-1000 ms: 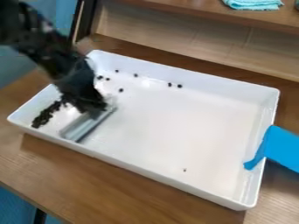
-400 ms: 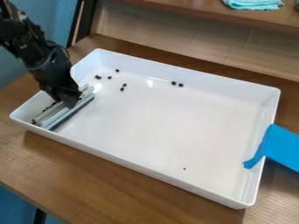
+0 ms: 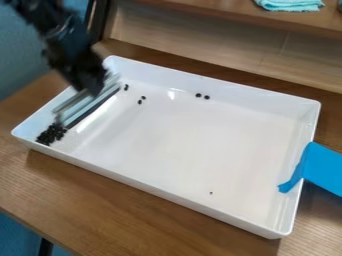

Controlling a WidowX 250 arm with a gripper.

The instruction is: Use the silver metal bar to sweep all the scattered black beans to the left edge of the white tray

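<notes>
The gripper [image 3: 95,92] is closed on a grey bar [image 3: 79,108] over the white tray [image 3: 180,145], near a heap of black beans [image 3: 51,134] in one corner.

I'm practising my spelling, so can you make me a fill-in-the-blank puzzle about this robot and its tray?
The gripper holds a grooved tool over the ____ tray.
The dark pile sits in one ____ of the tray.
The strip draped over the tray's side is coloured ____.
The folded cloth lies on a wooden ____.

Missing words: white; corner; blue; shelf.
</notes>
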